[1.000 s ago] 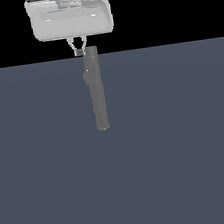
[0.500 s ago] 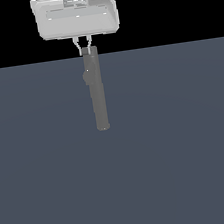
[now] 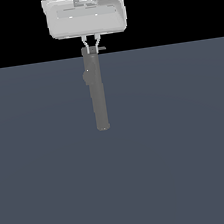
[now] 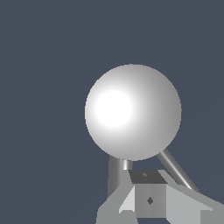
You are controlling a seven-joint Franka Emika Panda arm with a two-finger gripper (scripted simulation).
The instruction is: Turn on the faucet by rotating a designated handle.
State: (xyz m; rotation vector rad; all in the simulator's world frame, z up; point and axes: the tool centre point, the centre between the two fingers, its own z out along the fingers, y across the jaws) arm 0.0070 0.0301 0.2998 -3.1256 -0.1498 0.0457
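Observation:
In the exterior view the faucet (image 3: 98, 93) is a tall dark-grey column with a small bulge (image 3: 86, 77) on its side. The handle (image 3: 101, 48), a thin short rod, sticks out from the column's top toward the exterior view's right. My gripper (image 3: 92, 48) hangs straight above the column, its white fingers (image 3: 85, 42) converging to a point at the column's top, right beside the handle's root. It looks shut with nothing between its fingers. In the wrist view a pale round dome (image 4: 132, 112) fills the middle, a thin rod (image 4: 176, 169) slants out from under it, and the gripper (image 4: 148, 199) sits close by.
The faucet stands on a plain blue-grey floor (image 3: 180, 150). A short stub (image 4: 118, 171) also shows under the dome in the wrist view. Nothing else is in view.
The gripper has shifted toward the exterior view's right and now sits centred over the column's top. The handle now shows as a short rod at the top's right side.

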